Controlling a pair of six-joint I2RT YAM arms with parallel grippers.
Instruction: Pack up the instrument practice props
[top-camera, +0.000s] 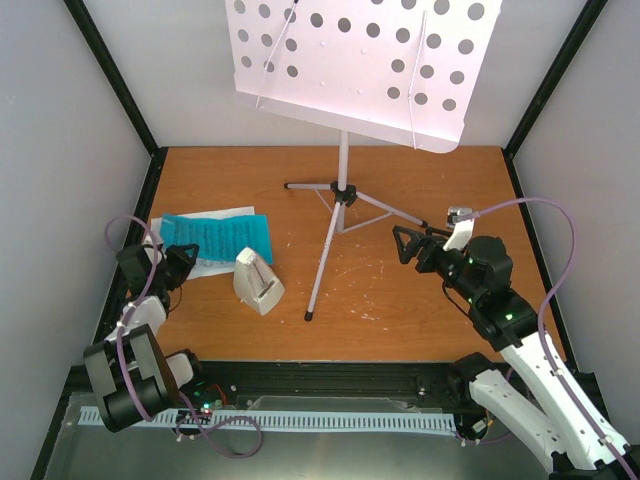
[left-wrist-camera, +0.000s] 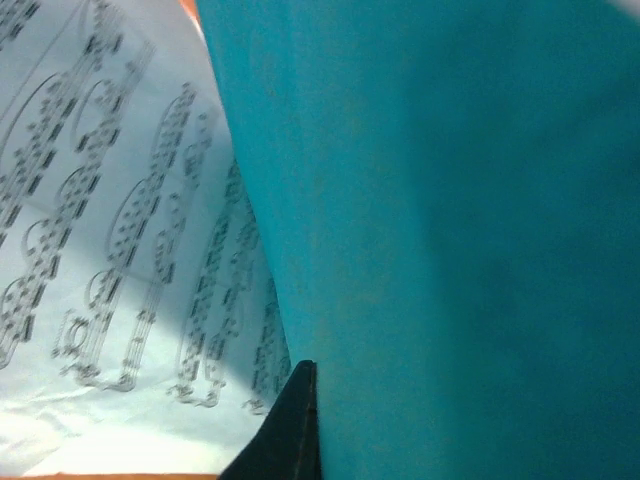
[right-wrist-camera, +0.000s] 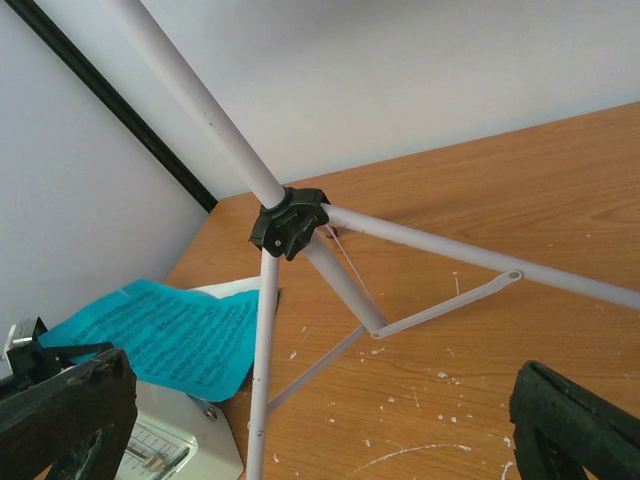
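Blue page (left-wrist-camera: 450, 200) fills left wrist | overhead: left gripper (top-camera: 185, 262) probably pinching it

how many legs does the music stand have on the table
3. One leg runs left from the black hub, one runs right toward the right gripper, and one ends just right of the metronome. None seems hidden.

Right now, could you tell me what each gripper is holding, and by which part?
The left gripper appears shut on the blue sheet-music page at its left edge; the right gripper is open, holding nothing.
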